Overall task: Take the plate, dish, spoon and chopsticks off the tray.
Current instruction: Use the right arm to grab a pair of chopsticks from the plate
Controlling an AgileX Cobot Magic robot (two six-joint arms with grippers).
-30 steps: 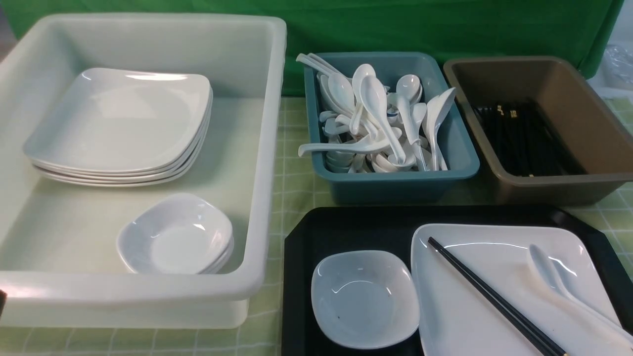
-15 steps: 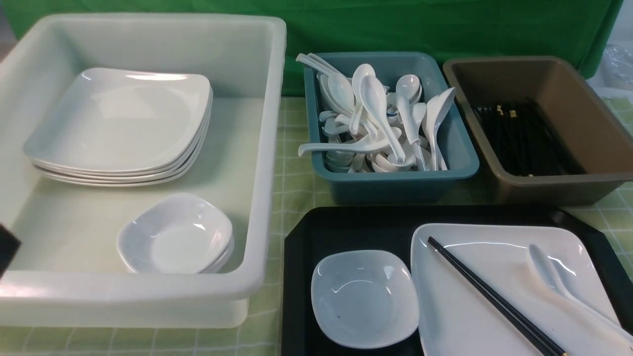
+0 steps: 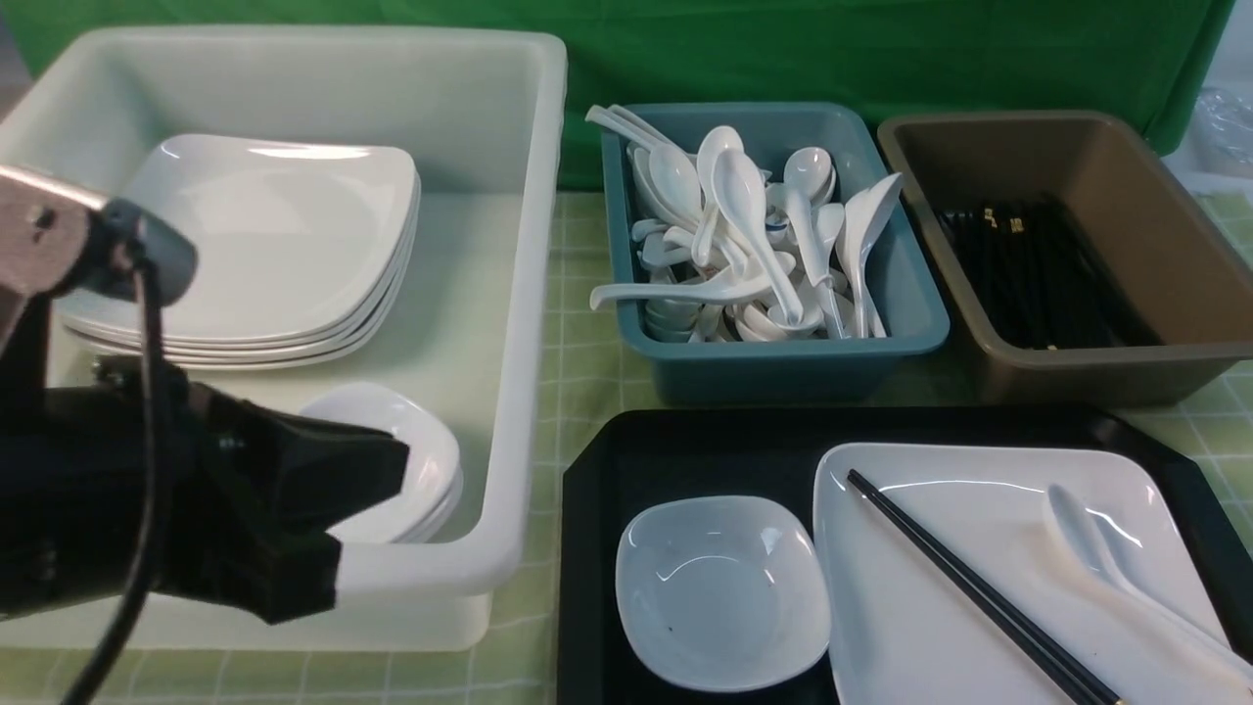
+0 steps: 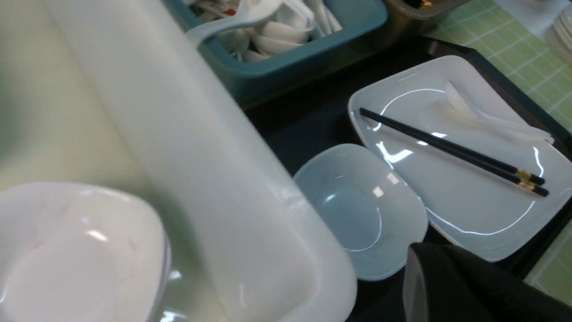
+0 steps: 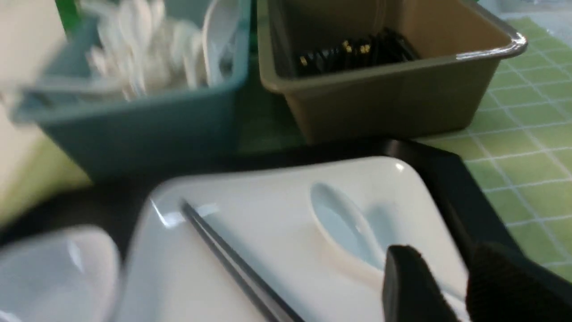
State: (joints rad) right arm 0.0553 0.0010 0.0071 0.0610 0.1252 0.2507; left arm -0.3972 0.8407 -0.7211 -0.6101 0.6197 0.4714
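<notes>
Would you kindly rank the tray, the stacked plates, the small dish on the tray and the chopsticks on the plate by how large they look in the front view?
1. Tray
2. Stacked plates
3. Small dish
4. Chopsticks

Front view and both wrist views downward over one shared tray (image 3: 715, 441).

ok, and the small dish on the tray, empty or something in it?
Empty of tableware: the dish shows its bare glossy inside, with only a tiny dark speck. Spoon and chopsticks lie on the plate.
</notes>
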